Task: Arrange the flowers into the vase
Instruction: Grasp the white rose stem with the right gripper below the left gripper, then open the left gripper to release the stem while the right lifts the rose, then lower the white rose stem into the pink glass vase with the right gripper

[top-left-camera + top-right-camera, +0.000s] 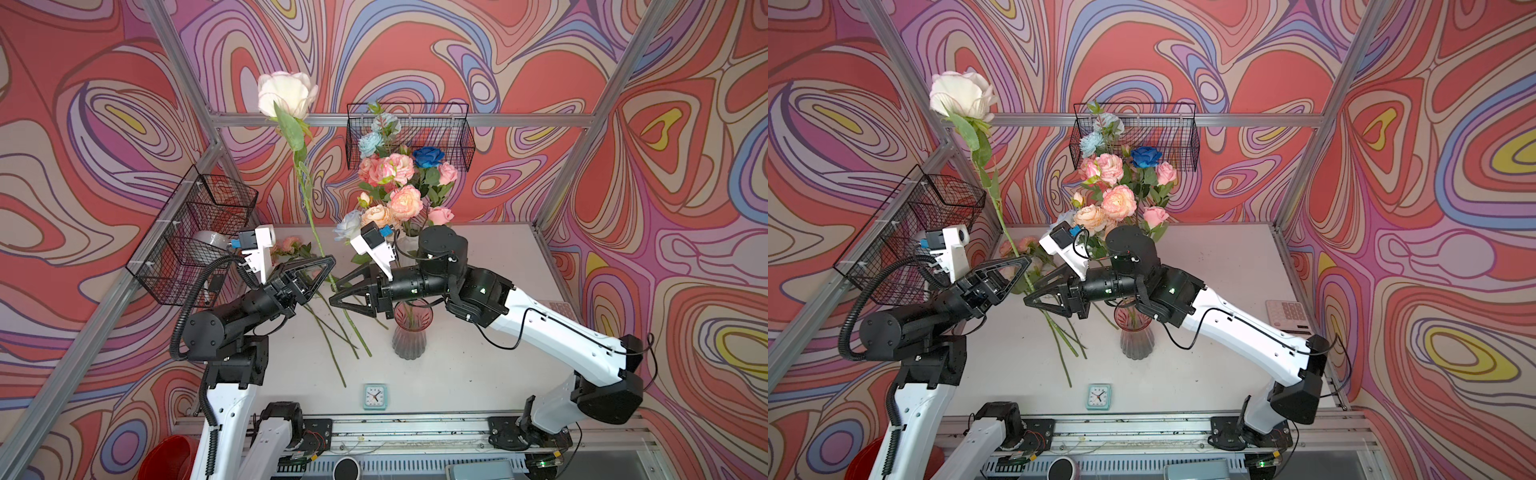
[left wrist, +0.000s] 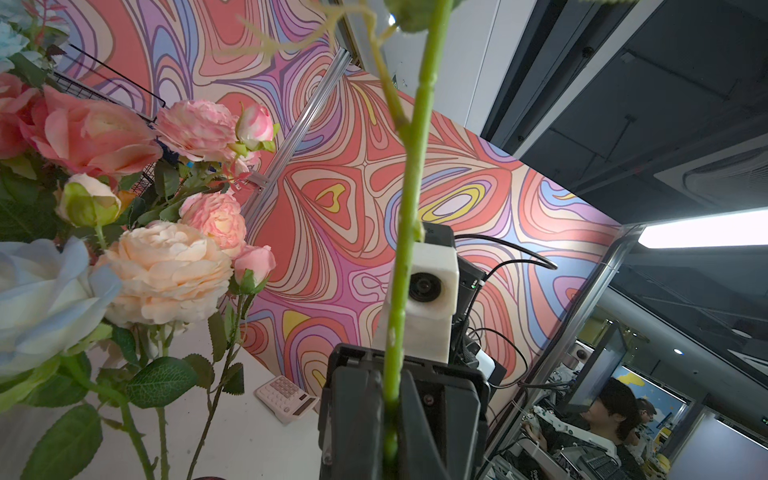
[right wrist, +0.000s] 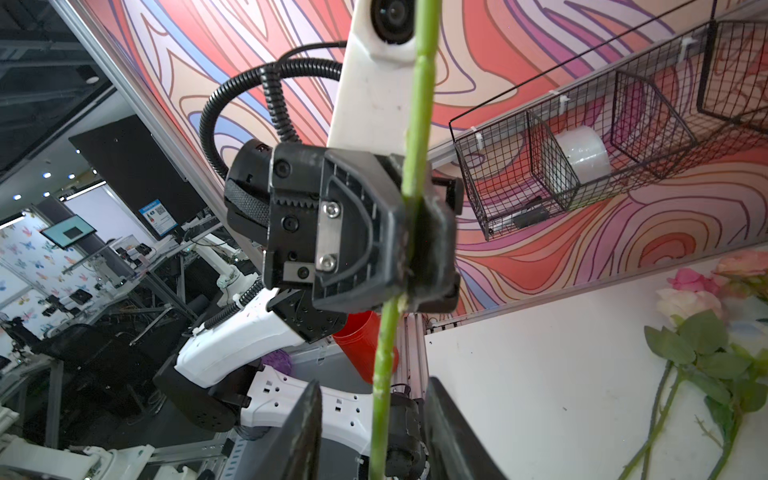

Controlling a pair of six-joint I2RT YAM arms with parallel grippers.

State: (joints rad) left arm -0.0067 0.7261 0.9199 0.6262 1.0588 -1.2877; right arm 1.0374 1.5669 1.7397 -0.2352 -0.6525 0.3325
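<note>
Currently, in both top views, left fingers (image 1: 311, 262) clamping the white rose (image 1: 286, 95) by its stem (image 1: 309, 208), upright above the tabletop (image 1: 478, 365), other flowers (image 1: 395, 183) standing in the vase (image 1: 409, 340), left wrist view showing the stem pinched tight, right wrist view showing right fingers (image 3: 307, 436) gaping clear around it.

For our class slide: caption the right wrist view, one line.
Left gripper clamps green flower stem; right gripper, open, straddles it.
</note>
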